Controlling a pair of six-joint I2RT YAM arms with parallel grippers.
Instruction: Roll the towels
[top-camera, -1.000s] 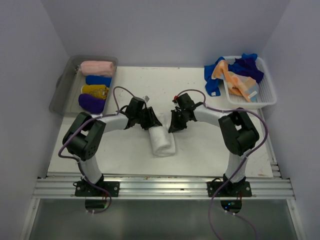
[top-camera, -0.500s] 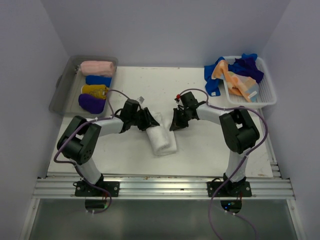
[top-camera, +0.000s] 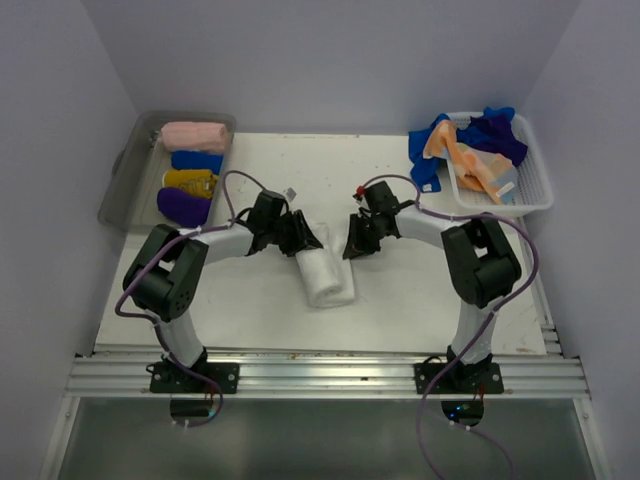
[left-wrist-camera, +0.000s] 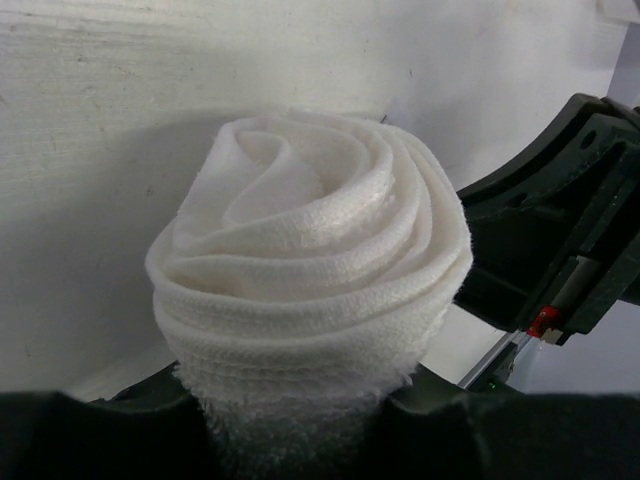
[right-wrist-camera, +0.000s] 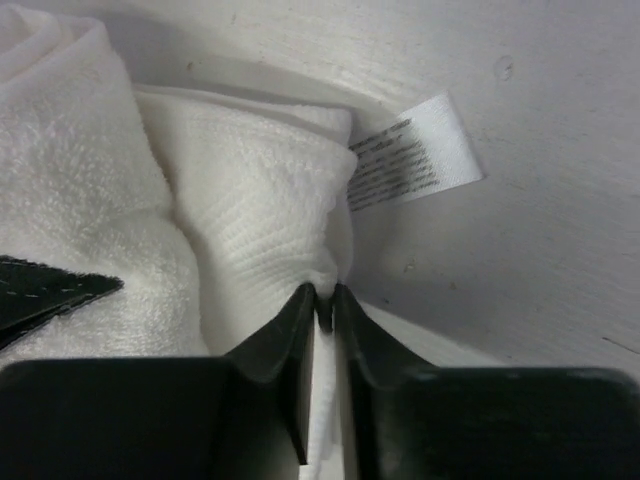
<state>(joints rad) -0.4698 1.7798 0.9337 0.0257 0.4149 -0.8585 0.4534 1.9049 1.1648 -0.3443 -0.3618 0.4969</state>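
Two inward-bent arms, left end effector (top-camera: 303, 240) and right end effector (top-camera: 350, 247) tight on towel roll (top-camera: 328, 278)

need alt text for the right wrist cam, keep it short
Close-up of the right gripper, its two black fingers closed on a fold of the white towel. The towel's bulk fills the left of the view, and its care label lies flat on the white table at upper right.
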